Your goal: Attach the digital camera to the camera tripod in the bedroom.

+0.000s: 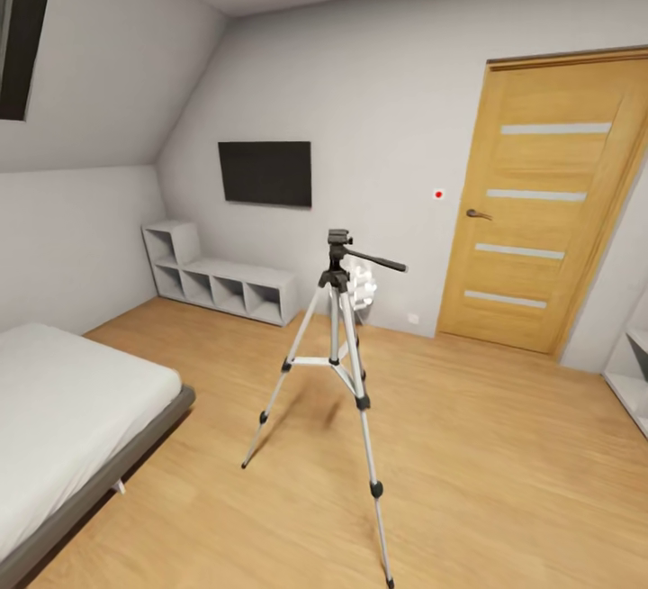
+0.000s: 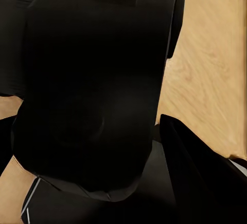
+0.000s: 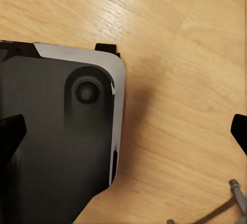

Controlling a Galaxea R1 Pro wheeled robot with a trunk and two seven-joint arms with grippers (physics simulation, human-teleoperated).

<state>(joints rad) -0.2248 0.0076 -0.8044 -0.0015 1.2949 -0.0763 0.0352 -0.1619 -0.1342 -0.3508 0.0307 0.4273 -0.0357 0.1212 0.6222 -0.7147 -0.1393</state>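
silver-legged camera tripod (image 1: 340,364) stands upright at the middle of the head view, three legs spread on the light wood floor (image 1: 486,445), black pan head on top with its long handle (image 1: 376,260) pointing toward 3 o'clock. a pale, blurred object sits just behind the tripod's upper legs; what it is cannot be told.

bedroom fittings, head view: white bed (image 1: 67,409) on a grey frame at 8 o'clock; low grey cube shelf (image 1: 220,283) against the far wall at 10 o'clock; black wall tv (image 1: 265,173) above it; wooden door (image 1: 544,202) with four pale strips at 2 o'clock; small red dot (image 1: 438,194) on the wall between tv and door; dark skylight edge (image 1: 27,26) at 11 o'clock.

left wrist view: a large black, rounded mass close to the lens, wood floor beside it. whether this is the digital camera or part of the robot cannot be told, and the left end effector's opening cannot be told either.

right wrist view: right end effector (image 3: 126,134) spread wide, dark fingertips (image 3: 10,131) at opposite edges, nothing between them but floor and base panel. a black, silver-edged robot base panel (image 3: 62,131) lies below. thin silver tripod leg ends (image 3: 237,190) show at 5 o'clock.
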